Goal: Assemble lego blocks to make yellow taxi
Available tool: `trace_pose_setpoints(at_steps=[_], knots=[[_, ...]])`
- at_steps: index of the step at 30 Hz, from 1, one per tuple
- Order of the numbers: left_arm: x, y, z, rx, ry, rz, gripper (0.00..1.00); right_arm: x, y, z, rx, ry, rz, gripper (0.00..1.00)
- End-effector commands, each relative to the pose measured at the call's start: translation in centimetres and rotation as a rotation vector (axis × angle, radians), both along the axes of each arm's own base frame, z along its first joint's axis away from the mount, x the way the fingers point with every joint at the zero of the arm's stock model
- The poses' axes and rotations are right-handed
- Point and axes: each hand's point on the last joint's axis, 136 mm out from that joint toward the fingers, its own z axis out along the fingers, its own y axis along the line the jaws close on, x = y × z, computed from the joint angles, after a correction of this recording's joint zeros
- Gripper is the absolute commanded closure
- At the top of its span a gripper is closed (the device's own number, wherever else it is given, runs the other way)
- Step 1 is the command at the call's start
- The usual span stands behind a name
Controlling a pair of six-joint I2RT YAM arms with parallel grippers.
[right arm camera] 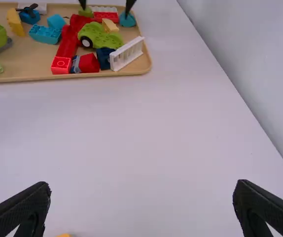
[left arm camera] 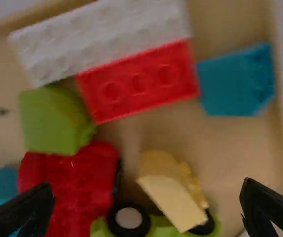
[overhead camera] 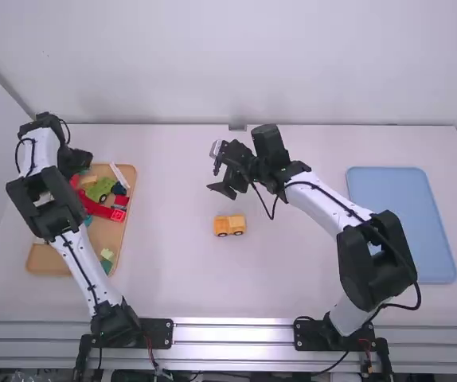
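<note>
A small yellow-orange vehicle stands upright on the middle of the table; a sliver of yellow shows at the right wrist view's bottom edge. Over the far end of the wooden tray is my left gripper, and the left wrist view has this gripper open above loose blocks. Below it lies a pale yellow sloped block on a green wheeled piece. My right gripper, open and holding nothing, hangs beyond the vehicle; its own view shows the gripper with fingers wide apart.
Around the left gripper lie a red brick, a white brick, a teal piece and a green piece. A white fence piece leans near the tray's edge. The blue tray is at the right.
</note>
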Motion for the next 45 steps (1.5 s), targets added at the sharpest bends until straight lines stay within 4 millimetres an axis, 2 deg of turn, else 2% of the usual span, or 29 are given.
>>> trace_pose_setpoints(at_steps=[1, 2, 4, 9, 21, 26, 30, 37, 41, 42, 43, 45], knots=[[-0.2, -1.1, 0.0, -0.077, -0.047, 0.415, 0.01, 0.4, 0.3, 1.1, 0.014, -0.022, 0.004, 0.01], [0.1, -1.8, -0.1, -0.122, -0.061, 0.467, 0.01, 0.5, 0.3, 1.1, 0.014, -0.019, 0.001, 0.01], [0.6, -2.0, 0.0, -0.145, -0.083, 0.482, 0.01, 0.5, 0.3, 1.1, 0.015, -0.018, 0.001, 0.01], [3.0, -2.0, 0.3, -0.165, -0.176, 0.461, 0.01, 0.5, 0.3, 1.2, 0.017, -0.024, 0.0, 0.01], [2.7, -1.3, -1.1, -0.122, -0.171, 0.465, 0.04, 0.7, 0.4, 1.4, 0.022, -0.035, -0.002, 0.01], [3.3, -1.5, -1.8, -0.124, -0.194, 0.457, 0.02, 0.5, 0.8, 1.5, 0.024, -0.046, 0.009, 0.02], [3.1, -1.6, -1.8, -0.129, -0.182, 0.458, 0.01, 0.5, 0.8, 1.5, 0.023, -0.045, 0.008, 0.02], [0.1, -3.1, -2.3, -0.158, -0.054, 0.524, 0.0, 0.5, 0.7, 1.4, 0.021, -0.039, 0.007, 0.01], [-0.2, -2.7, -2.3, -0.13, -0.041, 0.525, 0.01, 0.4, 0.7, 1.3, 0.019, -0.036, 0.007, 0.02], [-0.3, -2.5, -2.3, -0.12, -0.041, 0.524, 0.03, 0.4, 0.7, 1.3, 0.019, -0.036, 0.007, 0.01], [-0.2, -2.5, -2.3, -0.115, -0.043, 0.524, 0.14, 0.4, 0.7, 1.3, 0.019, -0.035, 0.007, 0.02], [-0.4, -2.5, -2.5, -0.118, -0.037, 0.525, 0.24, 0.5, 0.7, 1.3, 0.019, -0.036, 0.007, 0.02]])
